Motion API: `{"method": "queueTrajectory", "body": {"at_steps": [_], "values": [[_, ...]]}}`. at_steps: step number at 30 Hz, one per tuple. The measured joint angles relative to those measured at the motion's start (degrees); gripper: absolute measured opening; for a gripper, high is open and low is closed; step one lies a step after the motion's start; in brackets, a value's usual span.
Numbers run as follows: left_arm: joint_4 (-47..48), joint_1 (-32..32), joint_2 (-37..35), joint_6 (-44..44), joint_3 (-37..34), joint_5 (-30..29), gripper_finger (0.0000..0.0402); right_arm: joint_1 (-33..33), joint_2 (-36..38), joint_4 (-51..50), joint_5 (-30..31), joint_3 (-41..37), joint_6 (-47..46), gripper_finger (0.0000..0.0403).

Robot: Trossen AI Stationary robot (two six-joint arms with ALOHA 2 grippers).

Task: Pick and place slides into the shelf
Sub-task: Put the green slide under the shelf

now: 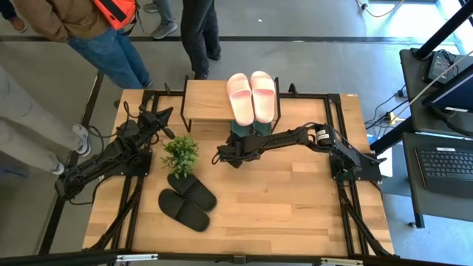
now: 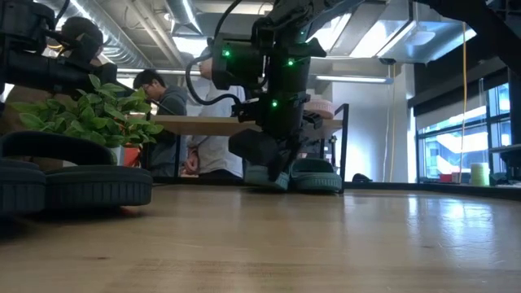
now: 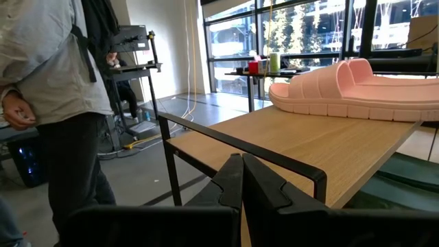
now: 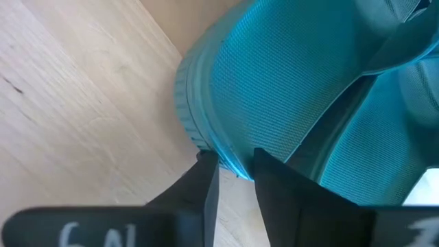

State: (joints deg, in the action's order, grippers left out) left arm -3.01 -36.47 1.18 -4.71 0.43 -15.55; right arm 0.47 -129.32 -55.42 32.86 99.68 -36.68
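The pink slides lie side by side on the shelf top, also seen in the left wrist view. The green slides rest soles down on the table under the shelf's near edge, side by side in the low view. The black slides lie on the table near its front left. My right gripper is at one green slide, shut on its rim. My left gripper waits shut, left of the shelf. My right gripper pinches the rim of one green slide between its two fingers, only a thin edge in the gap. It comes slanting down from the table's right side. The slide sits low on the table under the shelf.
A small potted plant stands between the black slides and the left gripper. The shelf's black metal rail is just ahead of the left gripper. People stand beyond the table's far left edge. Bare wood lies at the near right.
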Motion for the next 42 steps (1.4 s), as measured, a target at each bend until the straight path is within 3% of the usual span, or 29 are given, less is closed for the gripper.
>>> {"method": "queueTrajectory", "body": {"at_steps": [11,42], "values": [[0.0,0.0,0.0,0.0,0.0,0.0,0.0000,0.0,0.0,-0.1,0.1,0.0,-0.7,0.0157],[0.0,0.0,0.0,0.0,0.0,0.0,0.0000,0.0,0.0,0.4,0.5,0.0,-0.4,0.0158]]}}
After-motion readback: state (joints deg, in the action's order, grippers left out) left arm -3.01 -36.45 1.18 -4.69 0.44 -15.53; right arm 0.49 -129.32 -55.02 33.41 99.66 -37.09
